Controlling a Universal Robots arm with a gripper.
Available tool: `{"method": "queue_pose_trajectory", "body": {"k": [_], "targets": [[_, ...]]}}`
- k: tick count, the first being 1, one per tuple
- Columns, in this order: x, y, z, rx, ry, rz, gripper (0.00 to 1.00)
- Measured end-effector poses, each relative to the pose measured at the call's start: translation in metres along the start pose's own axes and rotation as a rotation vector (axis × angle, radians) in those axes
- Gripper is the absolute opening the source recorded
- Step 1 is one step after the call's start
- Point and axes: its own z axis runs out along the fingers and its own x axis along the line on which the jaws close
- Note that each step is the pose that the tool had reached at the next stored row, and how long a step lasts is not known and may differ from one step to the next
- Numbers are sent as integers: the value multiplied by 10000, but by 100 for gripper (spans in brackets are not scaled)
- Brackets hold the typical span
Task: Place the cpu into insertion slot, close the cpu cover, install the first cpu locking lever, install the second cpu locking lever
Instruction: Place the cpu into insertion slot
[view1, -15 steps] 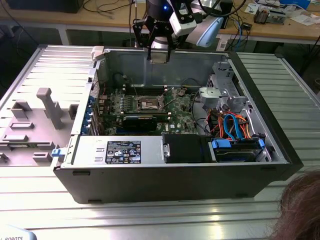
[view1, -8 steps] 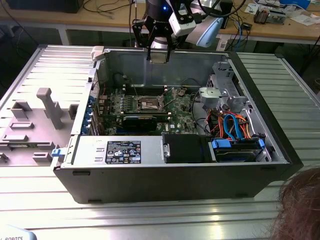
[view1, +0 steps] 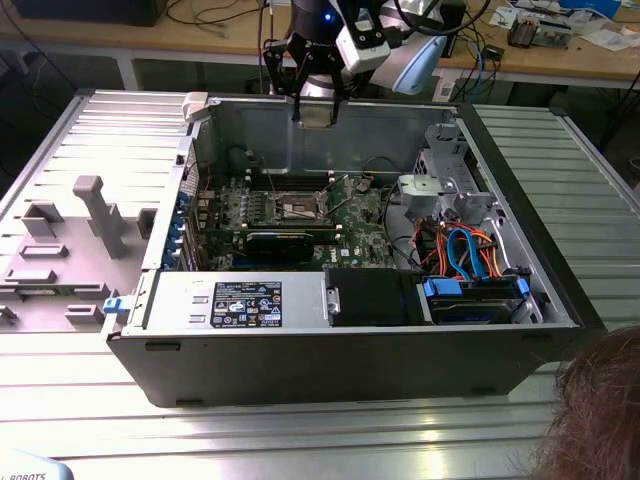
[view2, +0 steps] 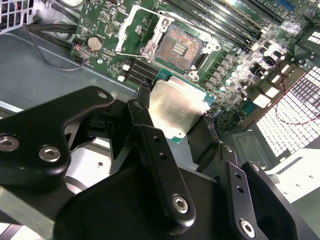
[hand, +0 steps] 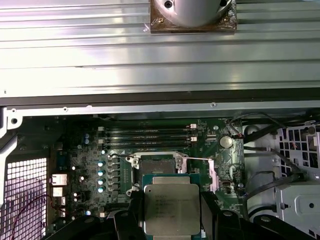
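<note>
Fingers (view2: 141, 114) of my gripper (view2: 177, 112) are clamped on the cpu (view2: 176, 102), one on each of two opposite edges. Its top is a dull silver-grey plate sitting on a thin green rim. I hold it in the air, apart from the insertion slot (view2: 179, 47) on the green board (view2: 100, 22). In the second wrist view the slot's brownish-gold centre lies bare, and the cpu cover (view2: 134, 31) is swung open beside it. The exterior view shows me high over the far wall of the open computer case (view1: 350, 350), the slot well below.
</note>
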Motion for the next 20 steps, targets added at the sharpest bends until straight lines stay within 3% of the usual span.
{"method": "queue_pose_trajectory", "body": {"k": [20], "targets": [[29,-4,32,0,0,0,54]]}}
